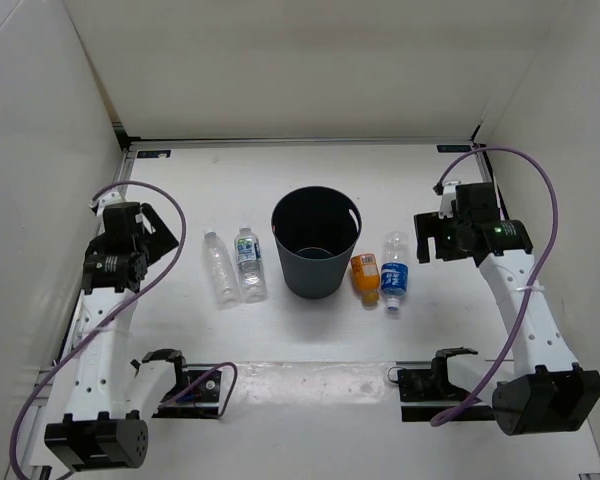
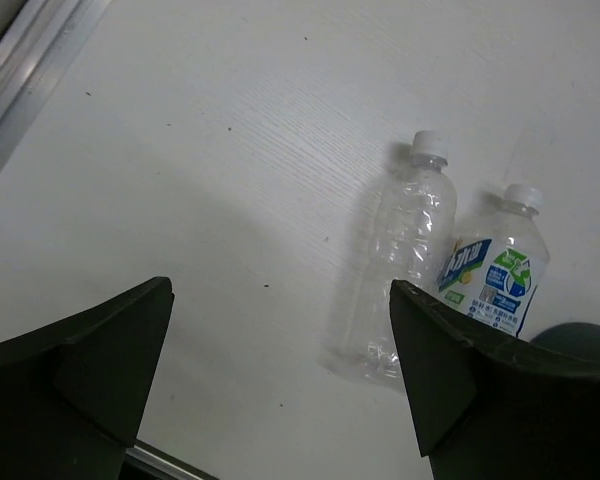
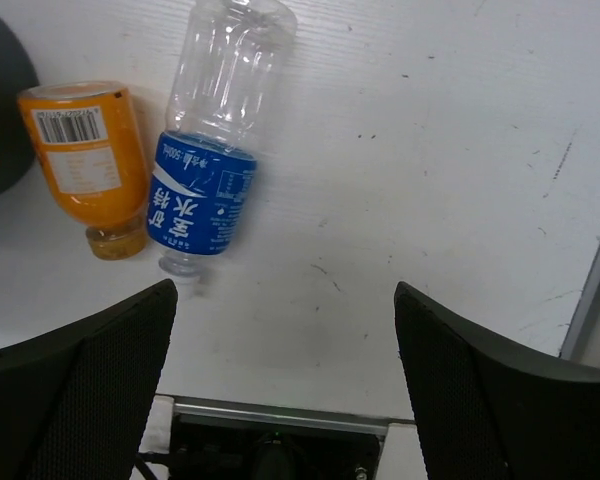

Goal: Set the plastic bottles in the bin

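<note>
Overhead, a round dark bin [image 1: 316, 280] stood mid-way across a white table [image 1: 280, 180], with all four bottles lying outside it. To its left lay a plain clear bottle [image 1: 220, 268] and, nearer the bin, a green-labelled bottle [image 1: 249, 262], side by side. To its right a short orange bottle [image 1: 365, 276] lay just beside the bin, with a blue-labelled bottle [image 1: 394, 271] close against it. The left gripper [image 1: 155, 235] hung left of the plain bottle, fingers wide apart and empty. The right gripper [image 1: 425, 235] hung right of the blue-labelled bottle, likewise spread and empty.
</note>
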`<state>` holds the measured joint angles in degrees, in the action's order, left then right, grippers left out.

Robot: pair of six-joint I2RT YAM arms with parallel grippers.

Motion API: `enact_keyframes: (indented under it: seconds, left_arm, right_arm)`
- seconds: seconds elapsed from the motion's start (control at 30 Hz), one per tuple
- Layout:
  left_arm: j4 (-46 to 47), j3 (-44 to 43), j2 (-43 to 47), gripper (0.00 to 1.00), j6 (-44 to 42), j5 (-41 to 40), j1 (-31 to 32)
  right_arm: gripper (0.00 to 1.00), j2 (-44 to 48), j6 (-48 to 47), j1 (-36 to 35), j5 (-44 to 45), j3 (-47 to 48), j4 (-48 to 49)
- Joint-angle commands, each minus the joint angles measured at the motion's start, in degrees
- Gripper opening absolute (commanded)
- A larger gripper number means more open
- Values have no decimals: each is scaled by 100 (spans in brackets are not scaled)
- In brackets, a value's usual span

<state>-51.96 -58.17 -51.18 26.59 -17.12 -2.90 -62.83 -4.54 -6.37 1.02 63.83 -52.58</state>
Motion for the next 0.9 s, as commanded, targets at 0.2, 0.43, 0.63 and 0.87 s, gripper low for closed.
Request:
enact_keyframes:
  seconds: [0.2, 0.43, 0.63, 0.87]
  left_arm:
    - [-235, -440, -867, 100, -366, 1343, 0]
    - [-156, 156, -622, 100, 197, 1449, -9]
    - [-244, 342, -770, 100, 338, 1572, -1]
    - [-498, 245, -727, 100, 347, 1572, -1]
  right_arm:
    - [90, -27, -391, 882, -1373, 111, -595]
    - [90, -563, -241, 1402, -2431, 252, -692]
    - [90, -950, 22, 805, -2589, 156, -430]
    - [90, -1478, 1146, 804, -2378, -142, 247]
